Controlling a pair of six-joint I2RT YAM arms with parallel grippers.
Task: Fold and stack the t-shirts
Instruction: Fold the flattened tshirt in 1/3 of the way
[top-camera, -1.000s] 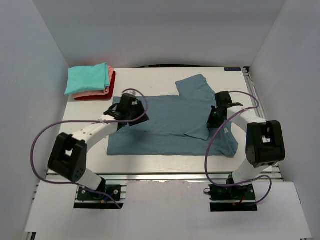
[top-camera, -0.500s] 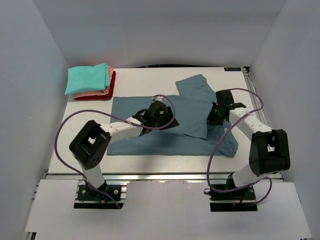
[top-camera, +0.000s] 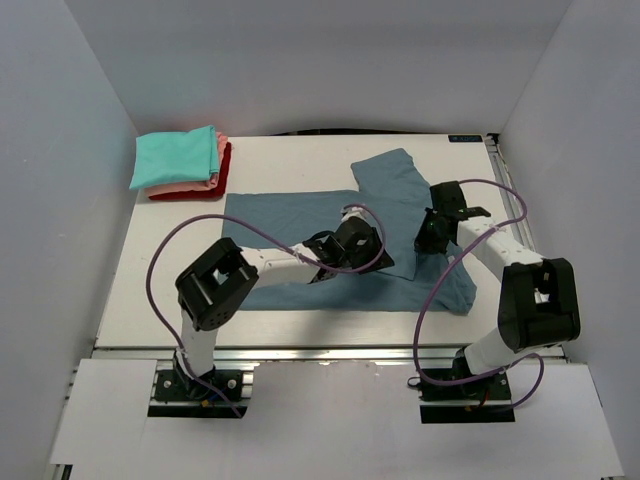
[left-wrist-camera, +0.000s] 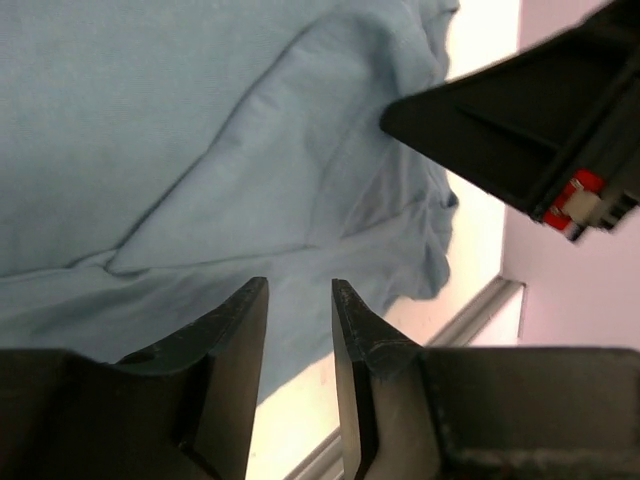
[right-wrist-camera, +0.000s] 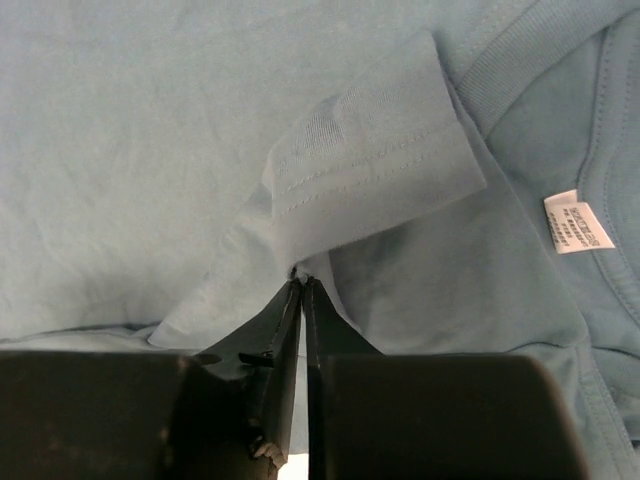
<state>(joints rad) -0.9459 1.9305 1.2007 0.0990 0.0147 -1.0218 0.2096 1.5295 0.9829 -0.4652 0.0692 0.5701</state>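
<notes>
At left fingers (top-camera: 356, 245): part open, empty, just above middle of blue tee (top-camera: 270, 208) spread on counter (top-camera: 300, 165). At right fingers (right-wrist-camera: 301, 288): nearly closed, pinching tee's folded sleeve corner. Farther, back-left corner: folded stack (top-camera: 178, 158).

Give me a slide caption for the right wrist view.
Right gripper pinching the folded sleeve of the blue t-shirt, neck tag at right.

White table (top-camera: 300, 155), slate-blue t-shirt (top-camera: 280, 215) spread mid-table, folded stack (top-camera: 180, 165) (teal on top) far-left corner.
</notes>
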